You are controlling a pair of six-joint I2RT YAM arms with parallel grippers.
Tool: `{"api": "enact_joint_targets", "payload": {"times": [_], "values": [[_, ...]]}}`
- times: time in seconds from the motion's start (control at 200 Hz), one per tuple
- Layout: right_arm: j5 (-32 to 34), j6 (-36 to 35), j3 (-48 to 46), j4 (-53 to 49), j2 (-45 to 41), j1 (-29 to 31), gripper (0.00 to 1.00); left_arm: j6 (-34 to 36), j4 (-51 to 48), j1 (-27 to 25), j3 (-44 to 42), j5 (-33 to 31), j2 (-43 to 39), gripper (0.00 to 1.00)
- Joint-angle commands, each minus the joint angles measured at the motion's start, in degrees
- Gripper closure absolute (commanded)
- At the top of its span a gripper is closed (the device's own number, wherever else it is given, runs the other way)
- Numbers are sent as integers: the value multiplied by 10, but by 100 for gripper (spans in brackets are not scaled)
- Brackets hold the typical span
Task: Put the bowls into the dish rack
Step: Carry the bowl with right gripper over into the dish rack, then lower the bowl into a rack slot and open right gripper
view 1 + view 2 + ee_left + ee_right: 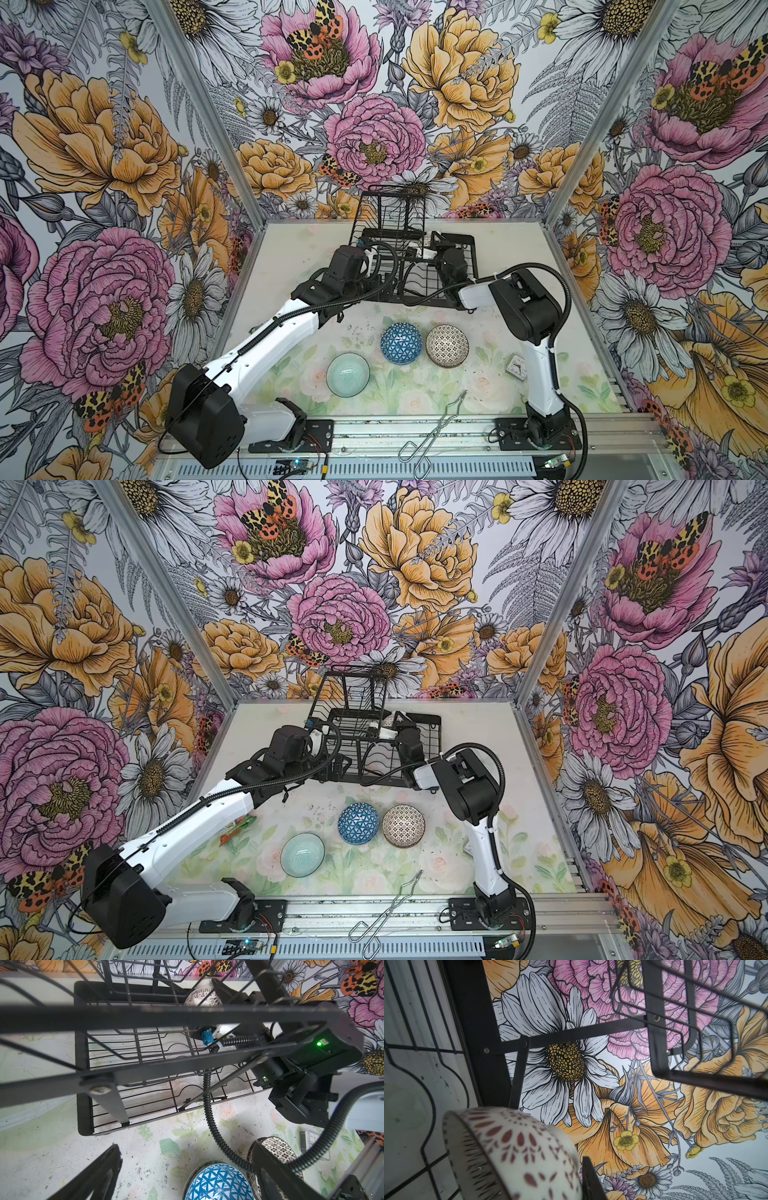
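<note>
The right claw gripped a pinkish bowl inside the dish rack, apparently needing only to seat and release it; the left claw gaped empty.

No word, brand or number could be read. The small clock on the surface, at about 4 o'clock from the dotted bowl, had a dial whose marks were too small to make out in a top view

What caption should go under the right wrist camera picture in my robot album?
Petal-patterned bowl, tipped on its side, inside the black wire dish rack, flowery wall behind.
</note>
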Motion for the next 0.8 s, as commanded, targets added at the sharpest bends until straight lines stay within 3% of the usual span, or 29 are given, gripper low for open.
{"api": "enact_joint_targets", "payload": {"times": [0.0,0.796], "values": [[-18,17,41,37,13,-1,100,0,-2,5,7,8,-15,1],[-52,69,141,-20,88,1,100,-5,-17,7,7,-2,-24,1]]}}
